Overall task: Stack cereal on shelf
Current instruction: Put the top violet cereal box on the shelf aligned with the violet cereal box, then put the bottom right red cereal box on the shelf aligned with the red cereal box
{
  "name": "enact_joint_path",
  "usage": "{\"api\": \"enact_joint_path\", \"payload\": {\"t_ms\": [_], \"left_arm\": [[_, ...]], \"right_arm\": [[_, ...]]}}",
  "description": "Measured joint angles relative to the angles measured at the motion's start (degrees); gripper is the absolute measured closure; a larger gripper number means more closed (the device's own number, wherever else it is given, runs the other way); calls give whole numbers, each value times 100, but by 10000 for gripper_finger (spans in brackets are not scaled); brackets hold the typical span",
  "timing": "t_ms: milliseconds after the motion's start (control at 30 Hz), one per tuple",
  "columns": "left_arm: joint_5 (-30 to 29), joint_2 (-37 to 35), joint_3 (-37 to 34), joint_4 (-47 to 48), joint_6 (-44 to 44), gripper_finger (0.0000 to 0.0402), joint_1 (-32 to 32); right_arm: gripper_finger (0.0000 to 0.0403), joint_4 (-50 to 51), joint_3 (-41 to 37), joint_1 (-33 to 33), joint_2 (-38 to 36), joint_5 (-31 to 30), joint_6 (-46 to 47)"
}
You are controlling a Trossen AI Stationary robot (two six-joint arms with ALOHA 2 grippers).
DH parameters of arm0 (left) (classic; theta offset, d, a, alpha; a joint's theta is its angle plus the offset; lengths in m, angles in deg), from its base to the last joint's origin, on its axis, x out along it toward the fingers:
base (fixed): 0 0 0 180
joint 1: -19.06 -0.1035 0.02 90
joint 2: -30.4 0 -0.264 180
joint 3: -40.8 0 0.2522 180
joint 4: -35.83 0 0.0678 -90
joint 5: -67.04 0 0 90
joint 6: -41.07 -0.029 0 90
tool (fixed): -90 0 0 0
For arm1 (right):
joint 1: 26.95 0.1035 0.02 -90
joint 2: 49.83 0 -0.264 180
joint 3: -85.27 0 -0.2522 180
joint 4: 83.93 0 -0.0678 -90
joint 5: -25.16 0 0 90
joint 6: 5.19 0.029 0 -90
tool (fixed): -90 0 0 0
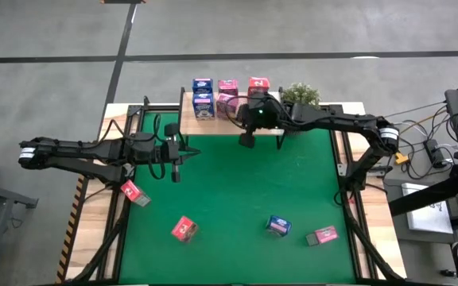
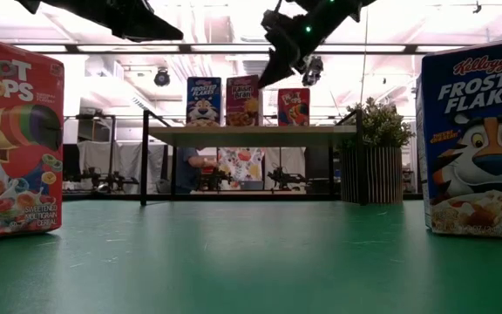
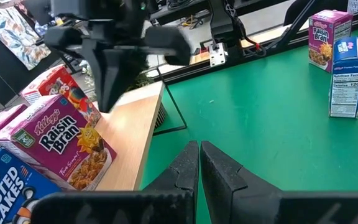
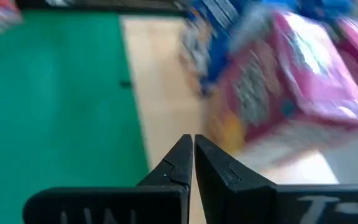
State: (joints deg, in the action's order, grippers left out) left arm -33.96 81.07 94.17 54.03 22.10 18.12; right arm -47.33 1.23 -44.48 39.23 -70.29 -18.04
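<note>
Nearest me, four cereal boxes wait on the green mat (image 1: 237,191), well short of the shelf (image 1: 189,119): two red boxes standing at an angle, a blue box (image 1: 277,226), and a pink box (image 1: 322,235) standing upright. The left hand (image 1: 175,163), pinched closed and empty, hangs between them and the shelf. At the shelf's front edge the right hand (image 1: 247,140) is closed too, holding nothing. On the shelf five boxes stand, fronts toward me, so I judge the job just over half done.
</note>
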Motion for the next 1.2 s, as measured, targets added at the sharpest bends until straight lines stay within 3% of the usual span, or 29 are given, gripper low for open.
{"api": "enact_joint_path", "payload": {"t_ms": [133, 233, 367, 767, 900, 1067, 1200], "left_arm": [[0, 0, 0, -8, -3, 402, 1], [0, 0, 0, -13, -1, 402, -1], [0, 0, 0, -11, -1, 402, 1], [0, 0, 0, 13, -3, 402, -1], [0, 0, 0, 16, -1, 402, 1], [0, 0, 0, 18, -1, 402, -1], [0, -2, 0, 18, -1, 402, -1]], "right_arm": [[394, -745, -2, 133, 238, 24, 2], [394, -1100, -3, 158, 460, -460, -172], [394, -1114, 2, 148, 564, -956, -277], [394, -1020, 7, 100, 511, -1155, -360], [394, -848, 8, 89, 511, -1503, -375], [394, -807, 9, 111, 511, -1496, -318], [394, -845, 77, 169, 511, -1096, -224]]}}
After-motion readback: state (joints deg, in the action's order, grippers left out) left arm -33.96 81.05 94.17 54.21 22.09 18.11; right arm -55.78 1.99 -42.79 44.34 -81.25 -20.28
